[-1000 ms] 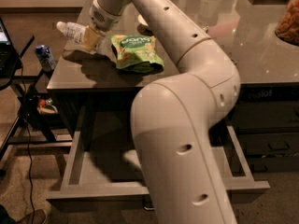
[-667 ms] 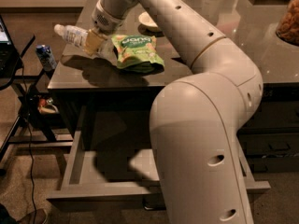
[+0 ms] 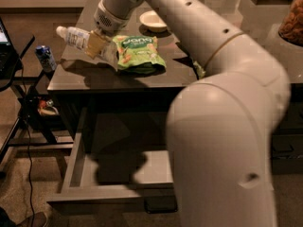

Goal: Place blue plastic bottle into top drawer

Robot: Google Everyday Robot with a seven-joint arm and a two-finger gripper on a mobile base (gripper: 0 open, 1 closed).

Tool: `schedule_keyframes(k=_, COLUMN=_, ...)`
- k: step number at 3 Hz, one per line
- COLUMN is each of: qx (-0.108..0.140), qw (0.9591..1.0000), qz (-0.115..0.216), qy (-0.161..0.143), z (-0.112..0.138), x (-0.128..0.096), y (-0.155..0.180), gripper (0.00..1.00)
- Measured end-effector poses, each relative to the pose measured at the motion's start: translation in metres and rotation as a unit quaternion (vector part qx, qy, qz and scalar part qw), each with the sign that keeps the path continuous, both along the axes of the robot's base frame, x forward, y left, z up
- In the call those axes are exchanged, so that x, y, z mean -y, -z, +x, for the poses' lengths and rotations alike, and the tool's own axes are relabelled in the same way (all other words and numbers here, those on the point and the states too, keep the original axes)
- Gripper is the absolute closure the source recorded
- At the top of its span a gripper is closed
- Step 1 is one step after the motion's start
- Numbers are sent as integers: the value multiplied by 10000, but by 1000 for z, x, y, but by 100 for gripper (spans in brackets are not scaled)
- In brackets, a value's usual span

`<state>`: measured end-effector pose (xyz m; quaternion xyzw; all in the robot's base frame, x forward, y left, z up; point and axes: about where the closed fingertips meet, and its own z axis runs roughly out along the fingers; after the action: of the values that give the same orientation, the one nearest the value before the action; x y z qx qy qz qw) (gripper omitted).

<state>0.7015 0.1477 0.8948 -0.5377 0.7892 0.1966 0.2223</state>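
Gripper [image 3: 98,45] pinching blue plastic bottle [image 3: 74,36] around its middle, above table [image 3: 142,79]. Bottle axis near level, cap sticking out to gripper's left. Top drawer [image 3: 154,168] open, below gripper and toward camera.

I count one blue plastic bottle [image 3: 75,36] and one gripper [image 3: 98,45], mine, which hangs over the left end of the table [image 3: 142,82] with its fingers closed round that bottle. On that one table there are two green snack bags [image 3: 140,54] and one small white bowl [image 3: 152,21]. One blue can [image 3: 46,58] stands to the left (off the table, not on it). One top drawer [image 3: 75,160] is open below. One arm [image 3: 213,56], also mine.
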Motion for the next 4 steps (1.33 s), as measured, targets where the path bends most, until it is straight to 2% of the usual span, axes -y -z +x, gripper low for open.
schedule_keyframes(k=1, qx=50, qw=9993, qz=-7, qy=365, z=-45, x=20, y=-29, gripper=100)
schedule_keyframes(k=2, qx=-157, qw=9978, qz=-313, qy=559, z=-107, x=34, y=-26, gripper=100)
schedule_keyframes(k=3, qx=-159, qw=9978, qz=-322, qy=555, z=-108, x=34, y=-26, gripper=100)
schedule_keyframes(k=4, qx=-314, qw=9963, qz=-426, qy=678, z=-134, x=42, y=-21, gripper=100)
